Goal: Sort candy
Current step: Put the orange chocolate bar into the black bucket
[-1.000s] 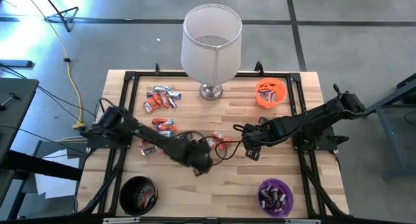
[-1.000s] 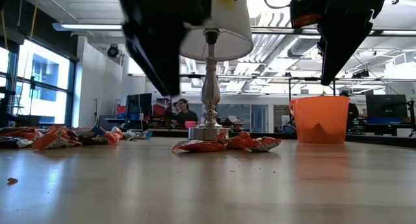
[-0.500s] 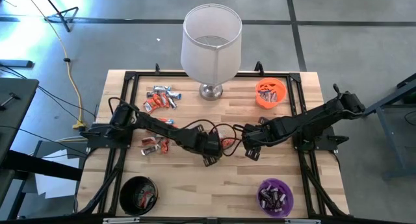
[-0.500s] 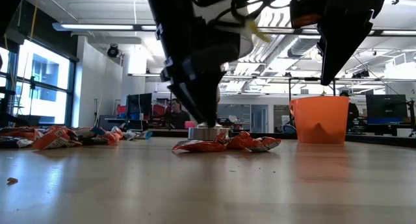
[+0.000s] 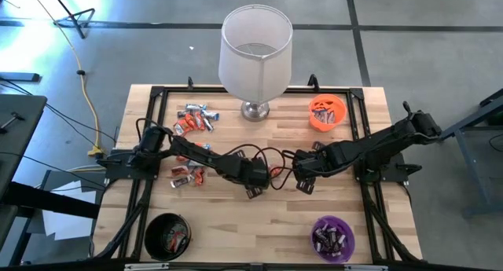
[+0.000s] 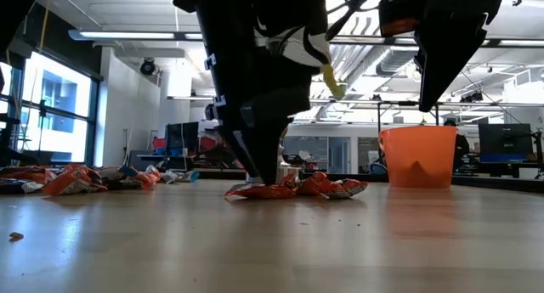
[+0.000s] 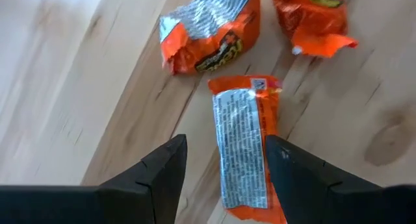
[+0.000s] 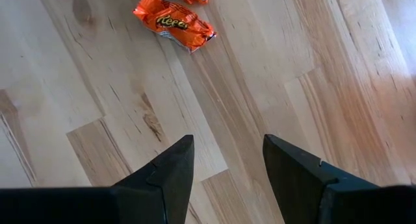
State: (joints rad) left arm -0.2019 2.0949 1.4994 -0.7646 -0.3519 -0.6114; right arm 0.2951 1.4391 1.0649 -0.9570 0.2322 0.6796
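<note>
A: Orange-wrapped candy bar at table centre, silver side up, lying flat between the spread fingers of the left gripper, not yet clasped.
B: Neighbours?
A: Two more orange candies just beyond, one touching its end. Seen low as a small orange heap under the left gripper's tips.
B: Right gripper?
A: Just beside the heap, raised off the wood, fingers apart and holding nothing; one orange candy ahead.
B: Remaining candy?
A: Loose cluster near the lamp; further pieces by the left arm. Sorted lots in the orange bowl, purple bowl and black bowl, all on the wooden table.
</note>
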